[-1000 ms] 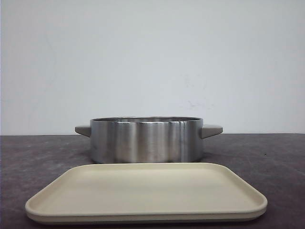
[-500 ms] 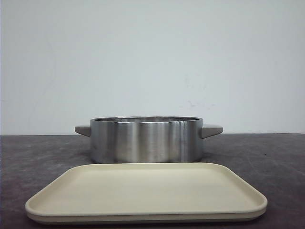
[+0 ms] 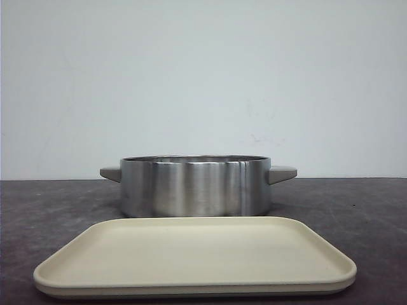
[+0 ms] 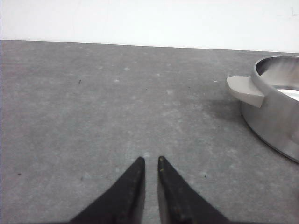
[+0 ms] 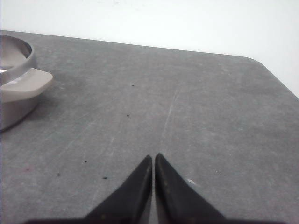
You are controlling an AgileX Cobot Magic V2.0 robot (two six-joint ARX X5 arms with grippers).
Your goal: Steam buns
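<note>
The left tool (image 4: 150,161) hangs over bare grey table (image 4: 93,116), its black fingers nearly together with a thin gap, gripping nothing. The right tool (image 5: 153,157) has its tips pressed together, also empty-handed. A round brushed-steel pot with beige handles (image 3: 194,185) stands behind a cream rectangular plastic tray (image 3: 191,257). No buns or readable writing show.

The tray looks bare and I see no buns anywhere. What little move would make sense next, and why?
Probably wait, or open one gripper. No buns show on the tray or beside the steel pot; its inside is partly hidden. The left gripper and right gripper hang nearly shut over bare table, holding nothing.
</note>
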